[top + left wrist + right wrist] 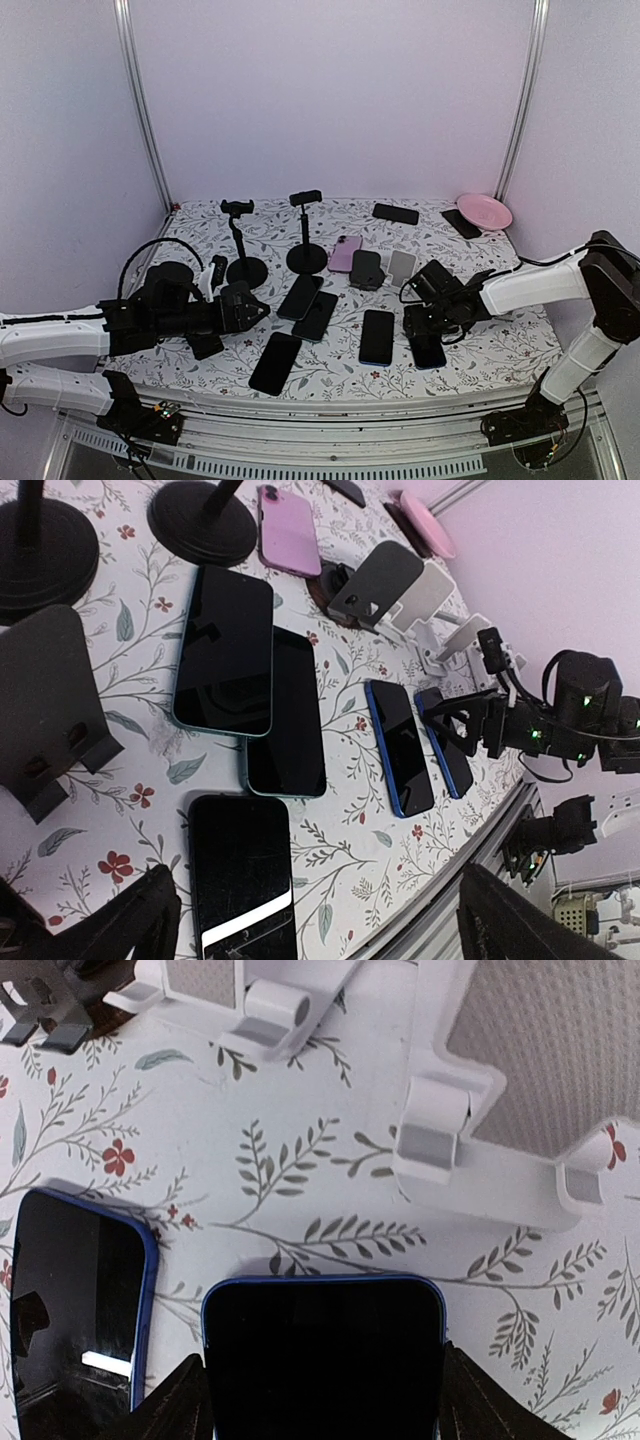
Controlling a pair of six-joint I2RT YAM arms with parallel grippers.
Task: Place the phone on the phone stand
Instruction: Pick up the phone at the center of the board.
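A blue-edged phone (323,1350) lies flat on the floral table, screen up. My right gripper (325,1400) is shut on it, one dark finger pressed against each long side. From above, this phone (430,354) shows just under the right gripper (422,328). Two white phone stands (500,1110) (250,1000) sit just beyond the phone's top edge. My left gripper (320,915) is open and holds nothing. It hovers over a black phone (240,870) near the front left.
A second blue phone (75,1310) lies left of the gripped one. Several more phones lie mid-table (300,297). Two tall pole stands (305,235) (240,245), a dark stand (366,268) and a white stand (402,266) are behind. A pink plate (484,210) sits back right.
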